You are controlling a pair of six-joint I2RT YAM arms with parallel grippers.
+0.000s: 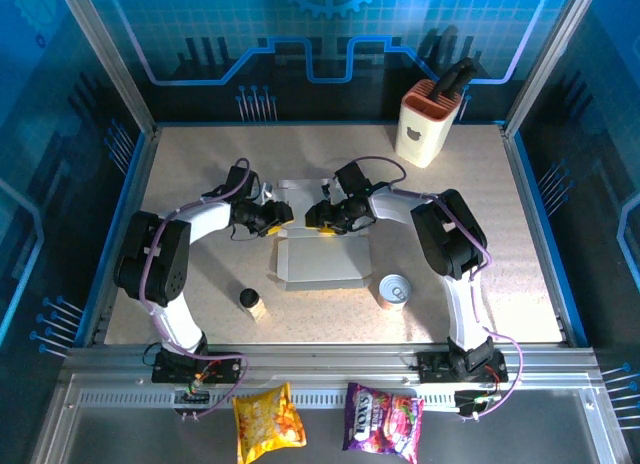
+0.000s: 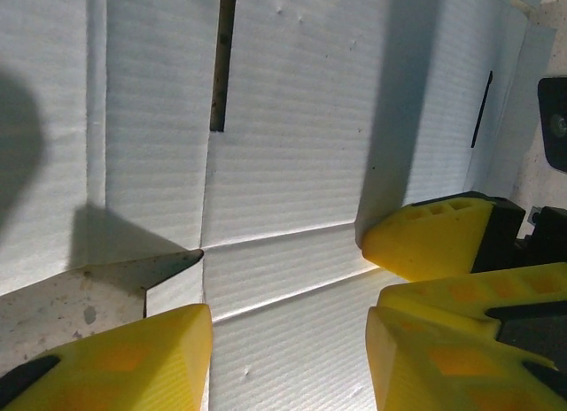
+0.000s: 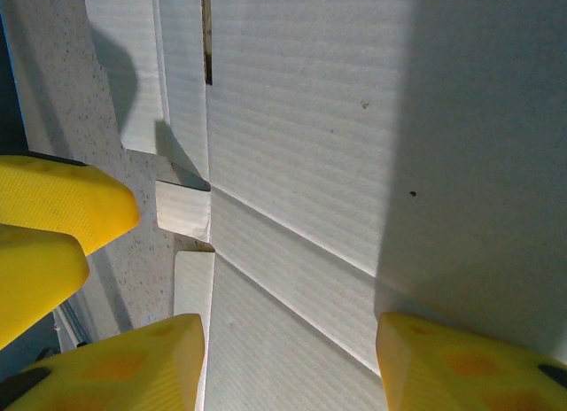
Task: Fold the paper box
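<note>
Nearest me, on the metal ledge in front of the arm bases, lie a yellow snack bag [image 1: 268,421] and a purple snack bag [image 1: 383,416].

On the desk [image 1: 540,284], a small black-topped bottle [image 1: 250,300] stands near the left arm, a little off the box's near-left corner. A tin can [image 1: 395,290] stands just beside its near-right corner. Neither one blocks the box from either arm.

The paper box [image 1: 320,264] lies opened out in the middle of the desk, pale inside facing up, with its flaps spread.

Both arms reach in towards the middle of the box and their heads nearly meet there. The left gripper [image 1: 283,214] comes in from the left and the right gripper [image 1: 318,220] from the right.

From the left wrist, the left gripper [image 2: 288,331] has its fingers spread over the ribbed white cardboard [image 2: 292,119], and I see nothing pinched between them. The other gripper's yellow fingers [image 2: 416,243] crowd in close at the right.

From the right wrist, the right gripper [image 3: 292,340] is released in the same way, fingers apart over a creased panel [image 3: 354,119]. A slotted flap and bare desk show to one side.

Farthest off, at the back right, a cream knife block [image 1: 428,129] with an orange top stands well apart from the box.
</note>
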